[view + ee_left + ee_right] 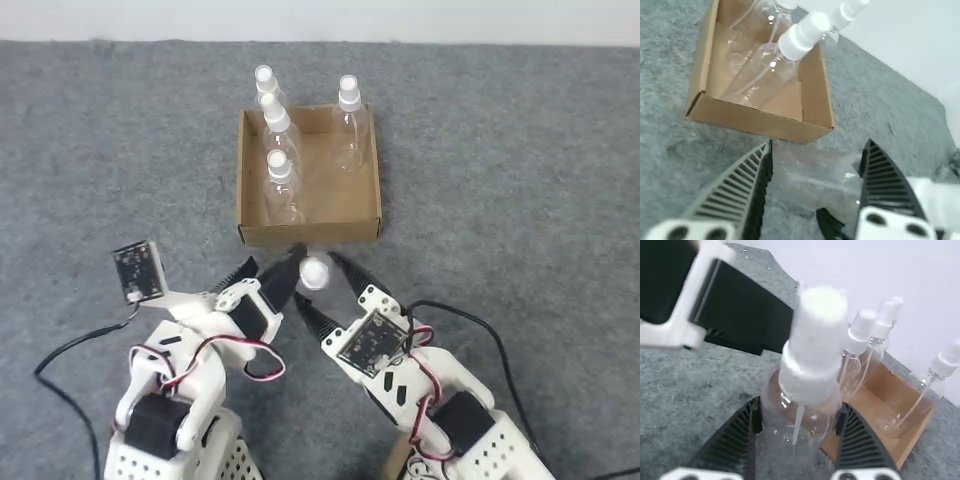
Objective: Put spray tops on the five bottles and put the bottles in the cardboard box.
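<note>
A clear bottle [314,272] with a white spray top stands between both grippers, just in front of the cardboard box [310,232]. My left gripper [275,260] is open near its body [815,175], with nothing held between the black ribbed fingers [747,187]. My right gripper [315,280] comes in from the other side. Its fingers [742,435] press on the bottle's shoulders [790,415] under the spray top [812,345]. Several capped bottles [280,170] stand upright in the box [755,120].
The box sits on grey carpet, with its open top facing up and free space in its front right part [345,205]. Cables [470,320] trail beside the right arm's base. A small board [138,270] sticks out from the left arm.
</note>
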Robot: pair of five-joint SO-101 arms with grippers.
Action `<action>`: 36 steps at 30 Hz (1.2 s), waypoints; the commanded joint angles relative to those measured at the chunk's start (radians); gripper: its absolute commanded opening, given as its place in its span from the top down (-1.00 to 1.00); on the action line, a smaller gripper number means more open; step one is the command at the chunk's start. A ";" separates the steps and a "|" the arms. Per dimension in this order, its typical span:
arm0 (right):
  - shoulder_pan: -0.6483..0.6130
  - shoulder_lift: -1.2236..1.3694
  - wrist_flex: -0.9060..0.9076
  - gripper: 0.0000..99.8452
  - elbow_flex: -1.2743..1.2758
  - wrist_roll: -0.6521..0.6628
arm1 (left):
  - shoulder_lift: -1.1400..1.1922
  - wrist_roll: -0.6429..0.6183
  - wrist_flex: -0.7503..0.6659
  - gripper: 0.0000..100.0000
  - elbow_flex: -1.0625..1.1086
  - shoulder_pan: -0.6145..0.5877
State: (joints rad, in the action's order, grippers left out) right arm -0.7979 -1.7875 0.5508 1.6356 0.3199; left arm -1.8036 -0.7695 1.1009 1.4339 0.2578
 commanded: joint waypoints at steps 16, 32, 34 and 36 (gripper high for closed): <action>-0.018 -0.005 0.002 0.93 -0.005 0.021 | -0.018 0.038 0.003 0.46 -0.033 -0.037; 0.051 -0.015 0.001 0.93 -0.011 0.014 | -0.018 0.043 -0.002 0.46 -0.038 -0.193; 0.051 -0.015 0.001 0.93 -0.011 0.014 | -0.018 0.043 -0.002 0.46 -0.038 -0.195; 0.051 -0.015 0.001 0.93 -0.011 0.014 | -0.018 0.044 -0.002 0.46 -0.038 -0.195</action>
State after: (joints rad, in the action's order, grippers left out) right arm -0.7626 -1.7875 0.5508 1.6510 0.3291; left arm -1.8052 -0.7388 1.1009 1.4369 0.0690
